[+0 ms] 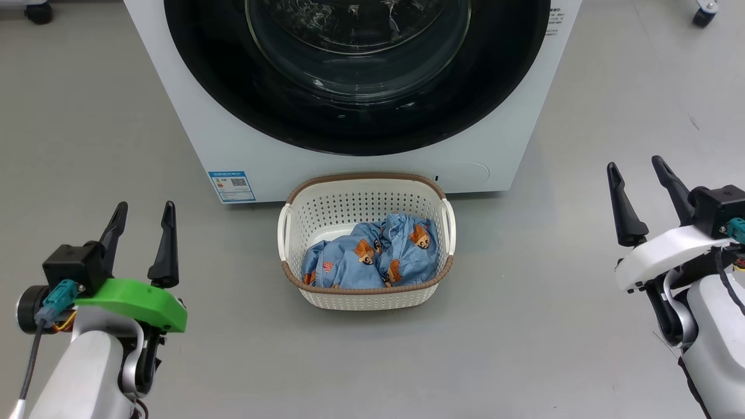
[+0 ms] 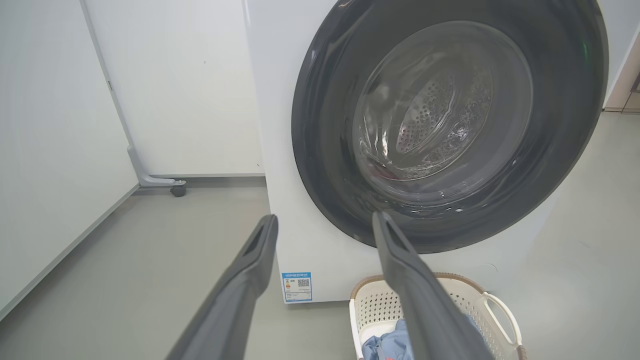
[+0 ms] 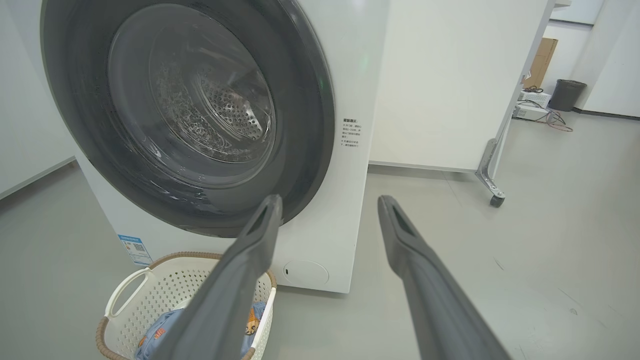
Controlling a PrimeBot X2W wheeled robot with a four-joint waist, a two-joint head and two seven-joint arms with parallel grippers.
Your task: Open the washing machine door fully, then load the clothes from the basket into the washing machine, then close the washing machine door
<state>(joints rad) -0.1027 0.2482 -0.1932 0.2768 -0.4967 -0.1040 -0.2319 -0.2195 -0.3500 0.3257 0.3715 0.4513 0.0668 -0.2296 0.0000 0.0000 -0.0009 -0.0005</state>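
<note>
The white washing machine (image 1: 174,110) stands straight ahead, its round black-rimmed door (image 1: 279,116) closed flat against the front. The door (image 2: 330,165) and its glass bowl (image 3: 190,100) also face both wrist views. On the floor in front sits the cream basket (image 1: 361,195) holding light-blue clothes (image 1: 372,256) with orange-brown animal prints. My left gripper (image 1: 145,209) hangs open at the lower left, well left of the basket. My right gripper (image 1: 637,169) hangs open at the right, farther from it. Both hold nothing.
Grey floor (image 1: 553,320) lies all around the basket. A wheeled white partition (image 2: 175,100) stands left of the machine, and another partition (image 3: 450,75) with a caster foot (image 3: 495,200) stands to its right. A dark bin (image 3: 567,94) and cables lie far off.
</note>
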